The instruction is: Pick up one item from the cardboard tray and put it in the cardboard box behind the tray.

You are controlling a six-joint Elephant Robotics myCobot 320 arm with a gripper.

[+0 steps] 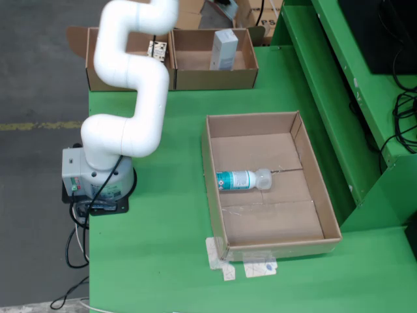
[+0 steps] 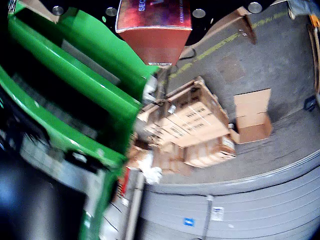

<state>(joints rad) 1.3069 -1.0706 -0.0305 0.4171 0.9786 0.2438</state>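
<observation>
The cardboard tray (image 1: 207, 163) lies on the green table and holds one clear bottle (image 1: 242, 179) with a teal label, lying on its side. Behind it stand two open cardboard boxes; the right one (image 1: 215, 78) holds an upright white carton (image 1: 223, 49). The white arm (image 1: 130, 72) rises out of the top of the fixed view, so my gripper is not seen there. In the wrist view my gripper (image 2: 154, 15) holds a red-brown carton (image 2: 155, 40) close under the camera, tilted high over the floor. Its fingers are hidden.
The left cardboard box (image 1: 98, 77) has small items (image 1: 157, 49) in it. A raised green frame (image 1: 339, 98) borders the table on the right and also shows in the wrist view (image 2: 75, 75). Stacked cartons (image 2: 192, 125) sit on the floor beyond.
</observation>
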